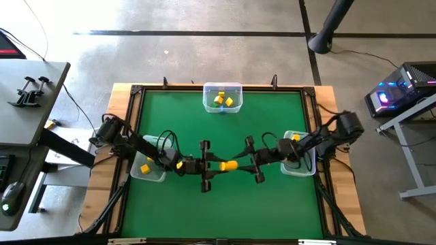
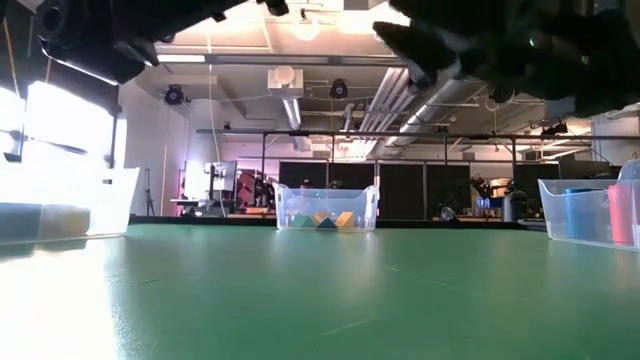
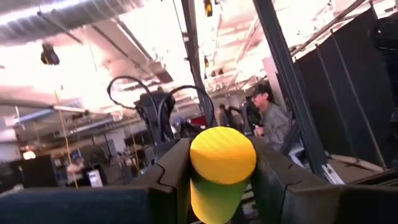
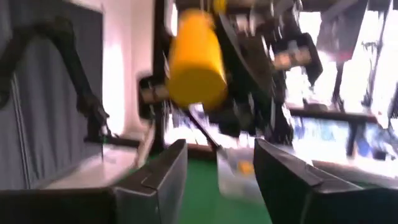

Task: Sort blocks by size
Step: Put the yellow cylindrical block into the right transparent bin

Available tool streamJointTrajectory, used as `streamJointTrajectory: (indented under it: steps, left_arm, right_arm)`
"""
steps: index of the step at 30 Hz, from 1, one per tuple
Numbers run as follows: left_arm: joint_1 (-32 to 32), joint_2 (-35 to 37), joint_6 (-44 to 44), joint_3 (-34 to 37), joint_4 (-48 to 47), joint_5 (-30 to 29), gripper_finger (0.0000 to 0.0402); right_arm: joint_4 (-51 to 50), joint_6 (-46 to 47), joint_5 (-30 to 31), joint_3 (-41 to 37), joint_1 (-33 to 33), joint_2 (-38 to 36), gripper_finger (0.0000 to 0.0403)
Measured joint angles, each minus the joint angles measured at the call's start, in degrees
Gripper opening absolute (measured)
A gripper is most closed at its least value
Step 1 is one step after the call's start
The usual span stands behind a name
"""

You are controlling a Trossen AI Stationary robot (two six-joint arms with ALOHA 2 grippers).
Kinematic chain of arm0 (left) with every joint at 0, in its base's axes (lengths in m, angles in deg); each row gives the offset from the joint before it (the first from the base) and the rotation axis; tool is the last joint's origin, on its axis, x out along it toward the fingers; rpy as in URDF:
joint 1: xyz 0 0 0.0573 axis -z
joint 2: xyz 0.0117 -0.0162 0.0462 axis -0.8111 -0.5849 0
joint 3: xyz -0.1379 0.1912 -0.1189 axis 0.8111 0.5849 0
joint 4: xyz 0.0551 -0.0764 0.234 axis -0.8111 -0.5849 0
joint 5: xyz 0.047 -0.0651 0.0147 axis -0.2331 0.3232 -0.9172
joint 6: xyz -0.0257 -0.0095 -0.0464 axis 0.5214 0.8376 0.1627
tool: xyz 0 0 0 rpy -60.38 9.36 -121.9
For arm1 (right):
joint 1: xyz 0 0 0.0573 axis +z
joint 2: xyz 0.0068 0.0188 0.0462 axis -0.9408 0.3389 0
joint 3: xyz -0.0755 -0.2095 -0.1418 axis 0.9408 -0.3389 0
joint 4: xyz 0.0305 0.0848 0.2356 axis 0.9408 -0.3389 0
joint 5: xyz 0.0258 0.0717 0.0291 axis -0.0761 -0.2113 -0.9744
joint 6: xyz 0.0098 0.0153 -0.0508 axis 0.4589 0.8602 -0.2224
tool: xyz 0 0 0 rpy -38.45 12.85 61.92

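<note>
Yellow cylindrical block (image 1: 229,165), long axis spanning both arms, clenched by left gripper (image 1: 206,165); right gripper (image 1: 257,163) released, opposite.

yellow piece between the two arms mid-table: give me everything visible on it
The yellow cylinder is a smooth, solid-yellow, matte piece with a flat round end, looking like painted wood or plastic. It is held off the green table at mid-table, lying roughly level in the high view. The left gripper is shut on it, its fingers pressing both sides. The right gripper faces it, open and apart from it.
</note>
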Motion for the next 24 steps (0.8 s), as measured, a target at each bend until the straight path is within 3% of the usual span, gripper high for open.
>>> streamJointTrajectory:
  steps: [8, 17, 24]
  left_arm:
    - [1.66, 0.39, -4.61, -0.58, 1.54, -0.44, 0.0101]
    - [3.6, 0.37, -8.59, -0.58, 1.45, -3.4, 0.0102]
    - [3.59, 0.33, -8.63, -0.54, 1.46, -3.42, 0.0102]
  right_arm:
    - [2.65, -5.93, 0.05, 8.92, 5.18, 4.49, 0.0184]
    - [5.3, -7.59, 6.04, 9.18, 6.44, 3.84, 0.0183]
    - [6.23, -7.57, 5.92, 9.28, 6.31, 3.77, 0.0183]
